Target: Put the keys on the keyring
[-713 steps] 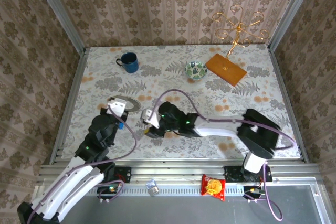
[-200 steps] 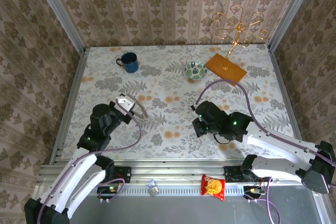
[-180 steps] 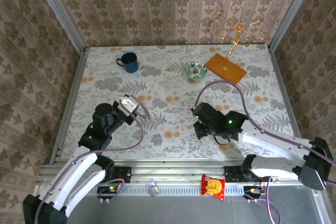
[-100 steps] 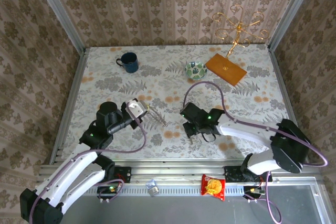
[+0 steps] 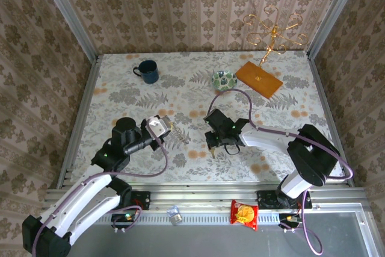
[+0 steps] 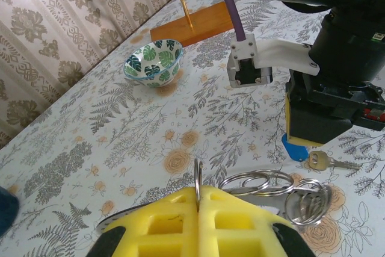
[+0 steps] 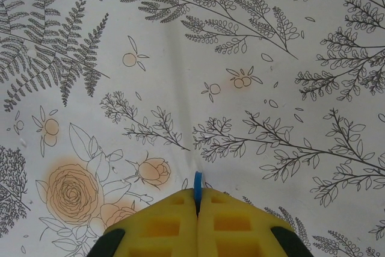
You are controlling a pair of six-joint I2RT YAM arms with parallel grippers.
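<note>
- Brings the right gripper [image 5: 213, 145] leftward over the last second, from right of the middle of the table [image 5: 283, 112] to a place near the left gripper [image 5: 161, 126].
- Moves the left gripper too, a little toward the centre, turning it to face its partner.
- Keeps the left pads [image 6: 162, 227] clenched on the keyring [image 6: 197, 176], holding its thin edge upright between them, with smaller split rings [image 6: 255, 180] hanging beside it, well above the cloth.
- Keeps the right pads [image 7: 240, 221] pressed together on a key [image 6: 296, 148], showing only a sliver of blue head in the right wrist view and a silvery blade [image 6: 329, 162] pointing sideways in the left wrist view.
- Leaves key and keyring near each other but still apart, without contact.
- Suggests, as a judgement, the end of the approach and the beginning of the threading.
- Probably needs next a fine alignment of the key's hole with the split of the ring, with very little margin for error.
- Cannot tell the place of that hole, hidden behind the pads.
</note>
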